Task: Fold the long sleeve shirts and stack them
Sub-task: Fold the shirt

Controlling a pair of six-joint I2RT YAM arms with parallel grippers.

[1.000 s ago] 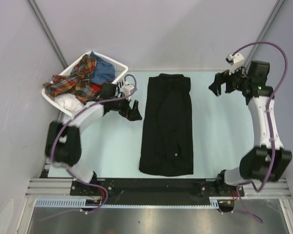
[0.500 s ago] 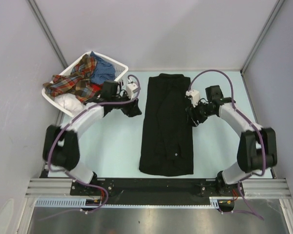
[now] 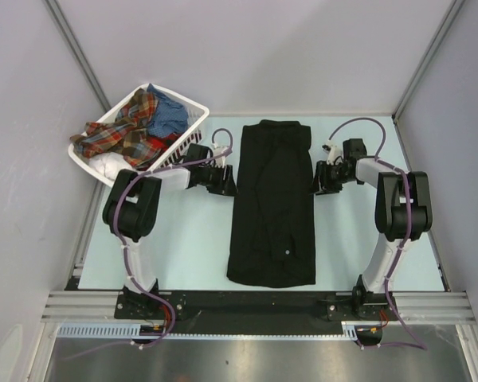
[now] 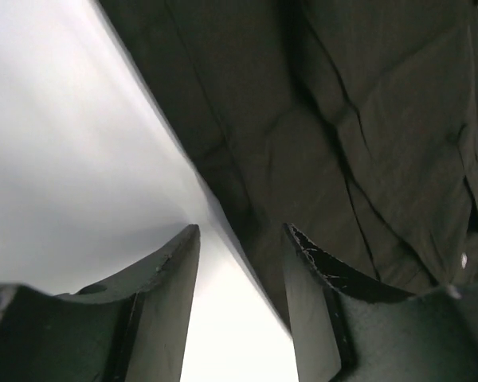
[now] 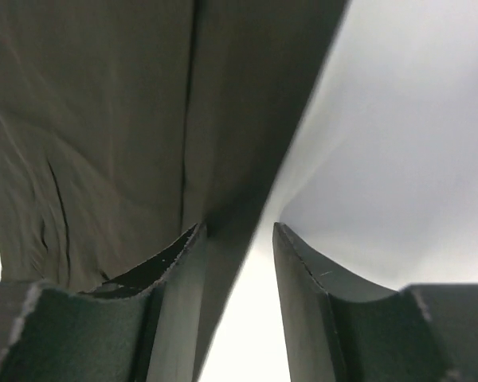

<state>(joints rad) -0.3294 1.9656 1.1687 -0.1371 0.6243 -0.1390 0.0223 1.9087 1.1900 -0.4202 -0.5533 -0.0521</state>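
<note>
The black long sleeve shirt lies on the table as a long, narrow strip folded lengthwise. My left gripper is low at its left edge, about a third of the way down from the collar. In the left wrist view the shirt edge runs between the half-open jaws of this gripper, with one finger over the cloth. My right gripper mirrors it at the right edge. Seen from the right wrist, the gripper also straddles the side edge of the shirt, jaws apart. Neither has clamped the cloth.
A white slatted basket stands at the back left, holding a red-orange plaid shirt, a blue one and a white one. Pale table surface flanks the black shirt. Grey walls enclose the table.
The right arm swung in from the far right corner to the shirt's right edge. The left gripper slid right to the left edge. Both pairs of jaws narrowed.
</note>
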